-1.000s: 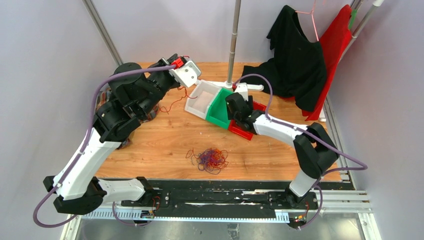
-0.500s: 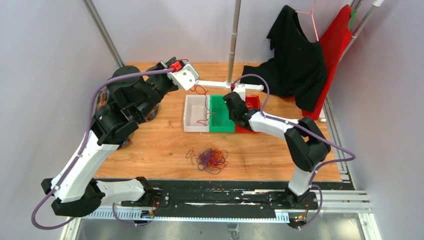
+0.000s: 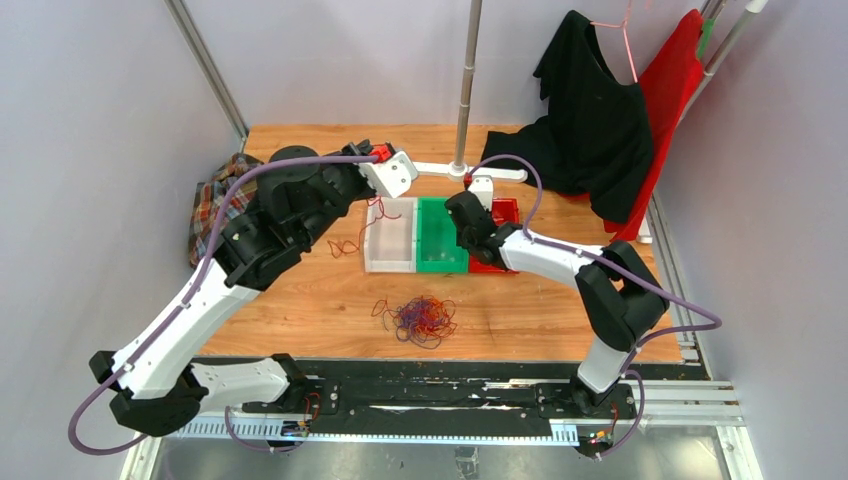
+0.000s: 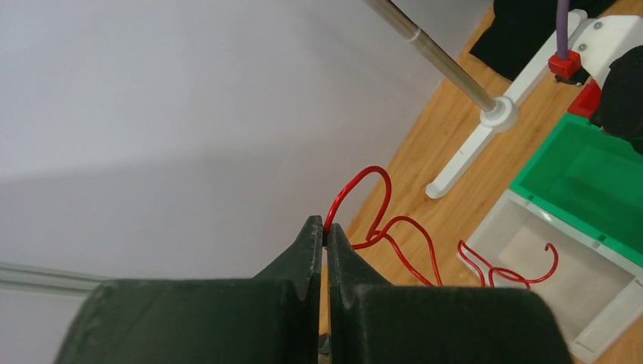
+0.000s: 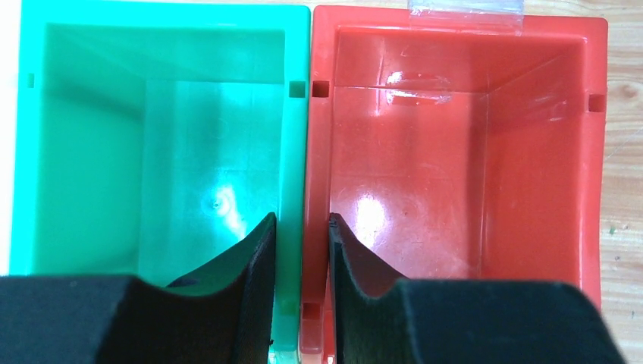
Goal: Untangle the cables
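The step in hand looks like sorting one freed strand: the left claw (image 4: 326, 227) is pressed together on a single red wire (image 4: 370, 169), pinching it near one end and holding it up at the far side of the tabletop (image 3: 530, 310), high above the white bin (image 3: 392, 250). The wire loops down from the pinch. One curled end hangs over or into the white bin, though I cannot tell whether it rests on the floor of it, and part of the strand seems to trail outside the bin's left wall. The rest of the cables (image 3: 420, 318) lie as a knotted red, orange and purple clump near the front edge, well apart from the bins. The right claw (image 5: 302, 246) straddles the touching walls of the green bin (image 5: 152, 152) and the red bin (image 5: 455, 152), one finger inside each, apparently pinching the two walls together to steady the row. Both of these bins are empty. The next move probably calls for bringing the left claw lower and further over the chosen bin, so the whole wire falls inside when let go. Then it would return to the clump for another strand.
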You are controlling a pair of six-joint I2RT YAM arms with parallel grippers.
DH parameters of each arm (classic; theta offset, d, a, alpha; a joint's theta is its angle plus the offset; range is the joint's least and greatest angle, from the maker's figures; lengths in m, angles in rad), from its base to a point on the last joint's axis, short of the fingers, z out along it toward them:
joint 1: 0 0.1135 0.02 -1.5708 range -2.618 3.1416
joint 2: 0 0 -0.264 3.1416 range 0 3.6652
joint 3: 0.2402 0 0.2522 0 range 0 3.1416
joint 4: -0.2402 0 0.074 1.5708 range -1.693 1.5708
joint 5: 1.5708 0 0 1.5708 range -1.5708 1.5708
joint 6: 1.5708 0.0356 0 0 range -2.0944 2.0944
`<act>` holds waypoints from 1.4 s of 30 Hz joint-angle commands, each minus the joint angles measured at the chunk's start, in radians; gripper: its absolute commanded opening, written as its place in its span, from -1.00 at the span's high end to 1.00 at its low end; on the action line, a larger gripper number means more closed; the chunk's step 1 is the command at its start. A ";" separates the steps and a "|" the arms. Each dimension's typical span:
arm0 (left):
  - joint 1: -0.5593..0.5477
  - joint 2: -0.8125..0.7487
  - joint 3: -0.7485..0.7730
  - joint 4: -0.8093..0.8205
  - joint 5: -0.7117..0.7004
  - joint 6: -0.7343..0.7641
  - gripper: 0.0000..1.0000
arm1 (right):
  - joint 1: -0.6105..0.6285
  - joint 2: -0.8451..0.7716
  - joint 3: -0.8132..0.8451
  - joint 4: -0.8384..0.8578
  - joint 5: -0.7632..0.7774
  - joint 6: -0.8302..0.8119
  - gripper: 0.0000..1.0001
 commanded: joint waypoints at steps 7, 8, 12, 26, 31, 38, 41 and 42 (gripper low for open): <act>0.000 0.023 -0.017 0.098 -0.019 0.032 0.99 | 0.034 0.004 0.007 -0.070 0.067 0.093 0.72; 0.000 0.025 -0.017 0.103 -0.020 0.039 0.99 | 0.033 0.004 0.004 -0.070 0.069 0.091 0.72; 0.010 0.038 -0.013 0.116 -0.019 0.048 0.99 | 0.034 -0.004 -0.016 -0.063 0.075 0.094 0.71; 0.096 0.118 -0.113 0.236 0.011 0.014 0.99 | 0.034 -0.026 -0.052 -0.044 0.077 0.115 0.67; 0.157 0.173 -0.056 0.248 0.023 -0.030 0.99 | 0.034 -0.032 -0.069 -0.027 0.063 0.113 0.63; 0.180 0.177 -0.078 0.262 0.037 -0.063 0.99 | 0.033 -0.027 -0.090 0.005 0.043 0.109 0.54; 0.180 0.162 -0.138 0.208 0.060 -0.099 0.99 | 0.034 -0.033 -0.088 0.005 0.035 0.106 0.35; 0.180 0.153 -0.167 0.185 0.067 -0.106 0.99 | 0.032 -0.037 -0.089 0.005 0.033 0.105 0.29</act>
